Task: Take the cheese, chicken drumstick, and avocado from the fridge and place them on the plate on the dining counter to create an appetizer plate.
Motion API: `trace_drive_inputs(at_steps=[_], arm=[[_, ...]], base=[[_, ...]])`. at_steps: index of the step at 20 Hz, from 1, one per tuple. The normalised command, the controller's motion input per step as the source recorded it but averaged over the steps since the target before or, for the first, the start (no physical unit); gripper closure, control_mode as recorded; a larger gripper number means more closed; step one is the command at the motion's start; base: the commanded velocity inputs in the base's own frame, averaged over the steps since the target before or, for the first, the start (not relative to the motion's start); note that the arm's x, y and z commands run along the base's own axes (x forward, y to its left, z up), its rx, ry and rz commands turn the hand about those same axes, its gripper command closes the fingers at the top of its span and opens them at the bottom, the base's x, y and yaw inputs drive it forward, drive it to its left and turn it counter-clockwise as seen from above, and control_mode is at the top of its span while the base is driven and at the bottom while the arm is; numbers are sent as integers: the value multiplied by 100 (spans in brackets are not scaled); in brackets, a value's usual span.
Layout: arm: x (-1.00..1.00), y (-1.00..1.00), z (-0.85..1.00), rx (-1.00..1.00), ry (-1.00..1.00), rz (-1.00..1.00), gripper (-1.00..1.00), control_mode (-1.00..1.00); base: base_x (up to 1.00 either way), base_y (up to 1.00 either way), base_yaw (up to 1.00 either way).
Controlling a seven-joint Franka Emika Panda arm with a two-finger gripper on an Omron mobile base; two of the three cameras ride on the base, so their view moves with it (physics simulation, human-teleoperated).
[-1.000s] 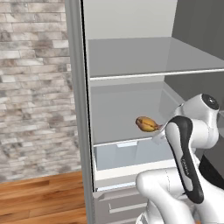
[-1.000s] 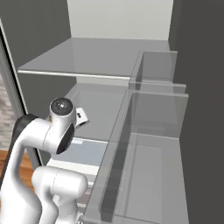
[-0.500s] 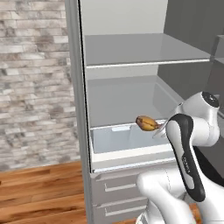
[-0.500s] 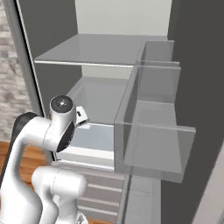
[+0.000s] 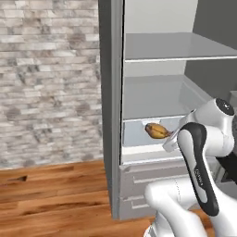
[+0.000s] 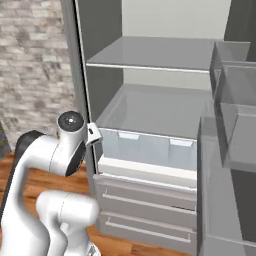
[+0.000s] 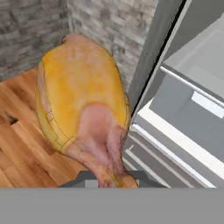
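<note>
Glossy white rounded arm links, black joint bands, dark round cap

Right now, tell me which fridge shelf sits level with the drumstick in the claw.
The lower shelf, just above the clear drawer. The drumstick, held in the claw, hangs in front of that drawer; the upper shelf sits well above it.

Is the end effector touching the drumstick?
Touching. In the hand view the drumstick narrows into the end effector, gripped at its bone end.
</note>
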Motion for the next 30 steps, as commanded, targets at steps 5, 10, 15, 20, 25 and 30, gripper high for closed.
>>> trace_drive_inputs(at_steps=[5, 10, 15, 20, 25, 30], arm=[[0, 0, 0, 0, 0, 0, 100, 100], [0, 0, 0, 0, 0, 0, 100, 100], [0, 0, 0, 0, 0, 0, 100, 100], [0, 0, 0, 0, 0, 0, 100, 100], [0, 0, 0, 0, 0, 0, 100, 100], [0, 0, 0, 0, 0, 0, 100, 100]], base=[[-2, 36, 60], [-3, 8, 69], [0, 8, 73], [2, 18, 81], [16, 18, 85], [39, 4, 84]])
